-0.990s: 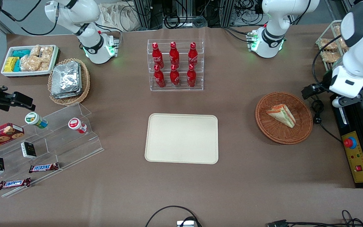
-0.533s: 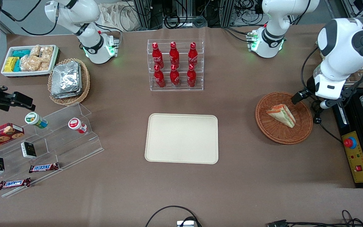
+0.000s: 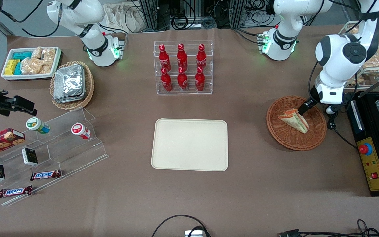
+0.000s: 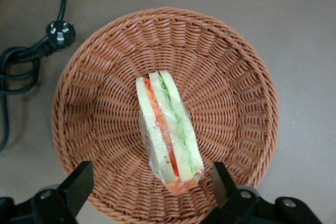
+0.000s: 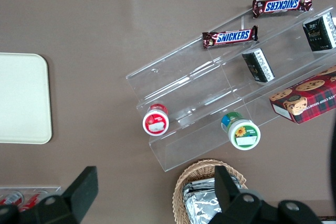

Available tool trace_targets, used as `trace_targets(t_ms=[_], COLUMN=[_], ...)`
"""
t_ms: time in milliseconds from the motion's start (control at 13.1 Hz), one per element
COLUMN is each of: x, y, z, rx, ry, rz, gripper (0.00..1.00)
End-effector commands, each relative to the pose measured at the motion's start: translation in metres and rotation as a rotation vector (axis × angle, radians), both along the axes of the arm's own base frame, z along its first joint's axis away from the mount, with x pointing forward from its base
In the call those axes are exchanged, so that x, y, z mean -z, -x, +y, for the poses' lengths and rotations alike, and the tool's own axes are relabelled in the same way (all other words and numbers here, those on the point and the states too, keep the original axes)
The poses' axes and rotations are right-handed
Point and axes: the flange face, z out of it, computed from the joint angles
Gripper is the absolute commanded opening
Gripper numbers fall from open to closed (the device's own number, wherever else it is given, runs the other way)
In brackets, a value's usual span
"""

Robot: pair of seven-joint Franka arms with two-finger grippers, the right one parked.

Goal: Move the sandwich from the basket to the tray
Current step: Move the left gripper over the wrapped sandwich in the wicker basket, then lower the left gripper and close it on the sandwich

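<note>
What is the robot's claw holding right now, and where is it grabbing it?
Nothing yet. The gripper is open, hovering above the sandwich, which lies in the basket. Its fingers are spread wide on either side and do not touch the sandwich.

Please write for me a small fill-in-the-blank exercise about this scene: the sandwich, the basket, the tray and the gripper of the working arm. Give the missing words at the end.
1. The sandwich lies in the round woven ____.
2. The tray has ____ on it.
3. The gripper hangs above the basket with its fingers ____, one at each side of the sandwich.
4. The rack nearest the tray holds ____ red bottles.

Missing words: basket; nothing; open; six
</note>
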Motion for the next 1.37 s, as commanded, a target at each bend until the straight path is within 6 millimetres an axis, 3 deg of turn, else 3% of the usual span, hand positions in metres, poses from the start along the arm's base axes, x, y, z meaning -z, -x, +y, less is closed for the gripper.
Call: trace_targets(t_ms=[0, 152, 686, 762, 838, 990, 1067, 1219, 1295], x=[0.026, 0.044, 0.078, 0.082, 0.084, 0.084, 0.084, 0.082, 0.08], y=[0.004, 0.006, 0.007, 0.007, 0.008, 0.008, 0.008, 0.006, 0.005], z=[-0.001, -0.003, -0.008, -0.009, -0.009, -0.009, -0.009, -0.009, -0.009], rx=[-0.058, -0.079, -0.121, -0.12, -0.123, -0.132, -0.132, -0.13, -0.127], ry=[0.007, 0.017, 0.036, 0.038, 0.04, 0.042, 0.042, 0.042, 0.042], rz=[-0.038, -0.06, -0.069, -0.077, -0.08, -0.083, -0.083, -0.088, -0.091], gripper=[1.0, 1.0, 1.0, 0.94, 0.86, 0.31, 0.18, 0.0, 0.0])
